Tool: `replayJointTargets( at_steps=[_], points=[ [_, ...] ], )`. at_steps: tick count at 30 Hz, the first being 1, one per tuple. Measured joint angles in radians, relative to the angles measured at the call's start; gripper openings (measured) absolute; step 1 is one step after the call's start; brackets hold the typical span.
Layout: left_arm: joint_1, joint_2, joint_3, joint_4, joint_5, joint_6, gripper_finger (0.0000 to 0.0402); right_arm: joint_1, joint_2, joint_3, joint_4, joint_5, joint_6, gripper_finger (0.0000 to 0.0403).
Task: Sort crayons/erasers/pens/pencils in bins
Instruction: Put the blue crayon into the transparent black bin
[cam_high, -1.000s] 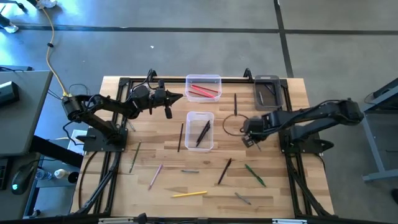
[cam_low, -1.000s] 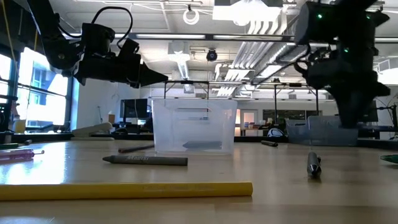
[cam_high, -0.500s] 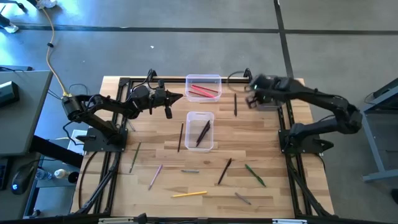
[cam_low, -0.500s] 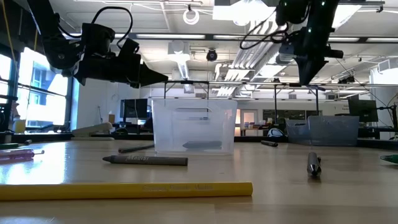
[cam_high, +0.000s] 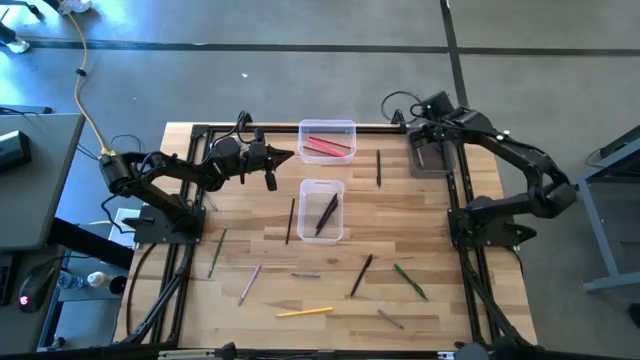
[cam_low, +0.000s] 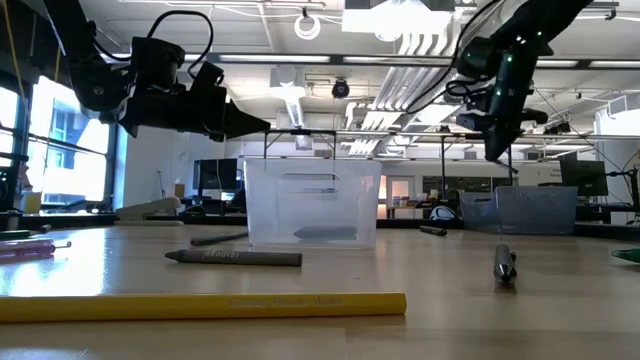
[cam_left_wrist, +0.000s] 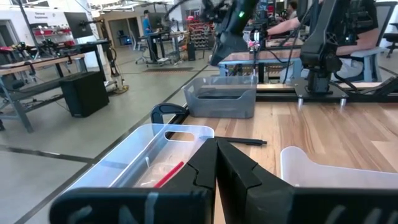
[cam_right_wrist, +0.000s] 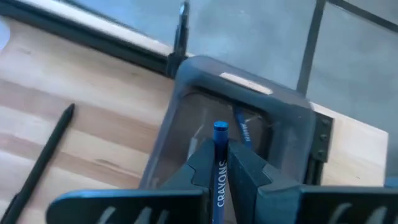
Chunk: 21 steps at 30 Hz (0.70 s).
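My right gripper (cam_high: 426, 130) is shut on a blue crayon (cam_right_wrist: 219, 163) and hangs tilted down over the smoky dark grey bin (cam_high: 432, 156) at the table's far right; in the low view it (cam_low: 492, 150) is well above the table. My left gripper (cam_high: 291, 155) is shut and holds nothing. It points level beside the far clear bin (cam_high: 327, 141), which holds red crayons. A second clear bin (cam_high: 322, 210) in the middle of the table holds dark pens. My right gripper pinches the blue crayon's shaft (cam_right_wrist: 220, 157) between its two fingers. The crayon lies along the fingers, and its free end (cam_right_wrist: 220, 128) sticks out past the fingertips. The crayon is lifted clear and slants down toward the dark bin's inside.
Loose items lie on the wood: a dark pen (cam_high: 378, 168) left of the dark bin, another pen (cam_high: 291, 220), a green pencil (cam_high: 410, 281), a dark pen (cam_high: 361, 275), a yellow crayon (cam_high: 305, 312) and a pink one (cam_high: 250, 282). A black rail runs along the far edge.
My right gripper has carried the crayon from the wood right of the middle bin up and toward the far edge, and stands over the dark bin. It has swung round and tipped less steeply on the way. It has stayed shut.
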<state>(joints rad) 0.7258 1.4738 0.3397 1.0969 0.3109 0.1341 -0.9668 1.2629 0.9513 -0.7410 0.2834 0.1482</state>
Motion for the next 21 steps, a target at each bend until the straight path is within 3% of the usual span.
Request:
replayJointTargets(
  at_steps=[10, 21],
  points=[
    [0.0, 0.0, 0.0, 0.0, 0.0, 0.0, 0.0, -0.004, 0.175, -0.001, 0.045, 0.052, -0.019, 0.0014],
    [0.0, 0.0, 0.0, 0.0, 0.0, 0.009, 0.0, -0.009, 0.195, -0.001, 0.021, 0.053, -0.005, 0.0014]
  ],
)
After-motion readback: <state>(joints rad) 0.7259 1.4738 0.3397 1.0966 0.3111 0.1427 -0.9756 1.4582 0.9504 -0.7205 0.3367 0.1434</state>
